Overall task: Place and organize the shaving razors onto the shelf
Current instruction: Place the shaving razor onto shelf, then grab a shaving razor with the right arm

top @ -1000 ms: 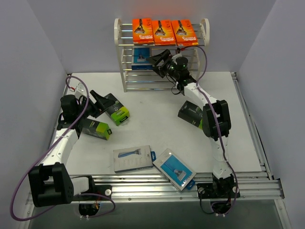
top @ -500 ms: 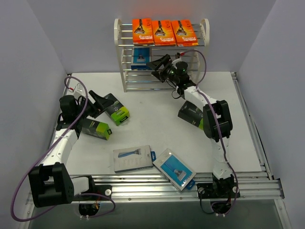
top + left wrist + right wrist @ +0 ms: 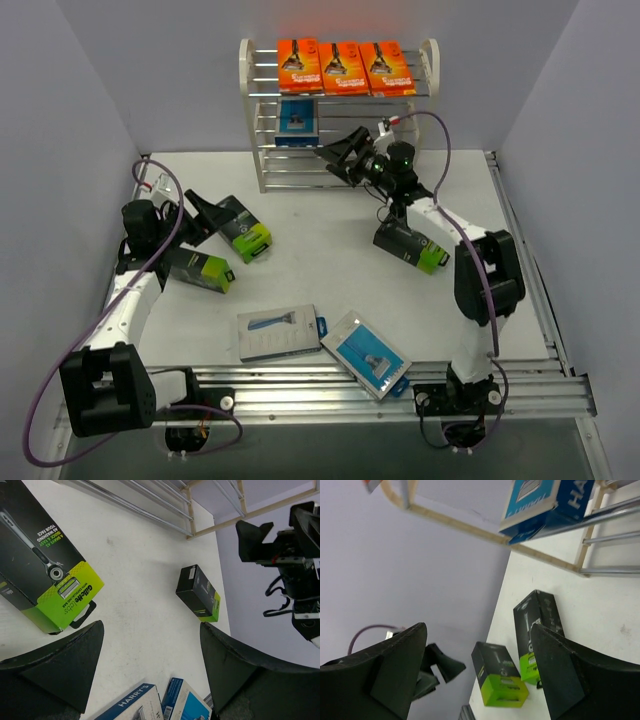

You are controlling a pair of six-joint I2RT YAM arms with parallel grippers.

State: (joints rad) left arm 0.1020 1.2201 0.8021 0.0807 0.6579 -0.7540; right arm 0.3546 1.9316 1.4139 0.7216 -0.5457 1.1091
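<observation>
Presently the right end effector hangs released, jaws spread and nothing between them, just in front of the shelf at the back of the table. It sits right of and slightly below the shelved blue pack, which stands on the rods of the second tier. From the right wrist, that pack shows beyond the fingers, apart from them. Three orange cards lie side by side along the top tier.

The left end effector is likewise released and empty, well above the left side of the table. The first black-and-lime box lies just beside it. In the left wrist view this box is ahead and to one side, close by one fingertip but not between the jaws. The second black-and-lime box lies beside the left arm, nearer the front edge.

The third black-and-lime box rests on the table beneath the right arm, well apart from both end effectors. It appears far ahead of the left wrist.

Two blue-grey packs lie flat just beside each other near the front edge, away from either end effector.
</observation>
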